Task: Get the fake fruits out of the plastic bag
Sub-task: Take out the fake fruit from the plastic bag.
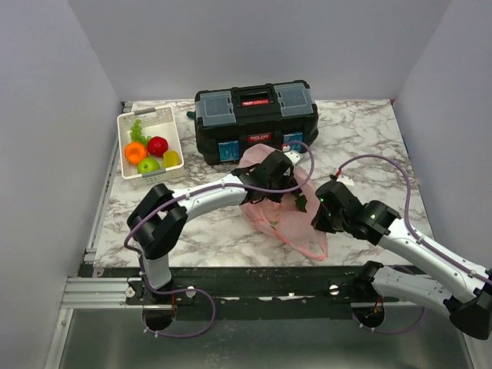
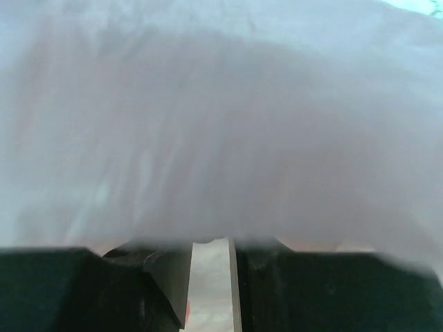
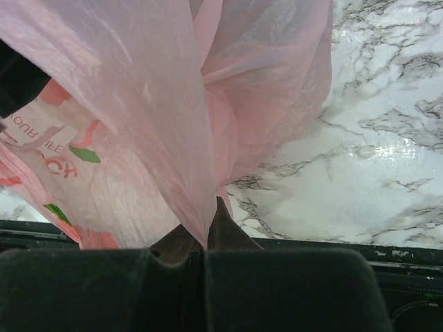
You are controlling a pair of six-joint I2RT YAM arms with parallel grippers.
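Far left against the wall, a white slotted basket [image 1: 121, 146] holds glossy plastic fake fruits [image 1: 157, 146]. At centre, the crinkly pink plastic bag [image 1: 288, 224] lies between the black toolbox [image 1: 254, 115] and the marble table [image 1: 369, 138] front edge. The left gripper [image 2: 211, 243] is under the film, jaws narrowly apart, grip unclear. The right gripper [image 3: 206, 223] is clamped on the bag's film, with marble running on to the right wall.

1. Right hand [image 3: 206, 235] has its fingers pressed together, pinching a fold of the pink plastic bag [image 3: 145, 104].
2. Bag's crinkled, with red and green print showing.
3. Marbled worktop [image 3: 374, 166] sits behind, on the right.
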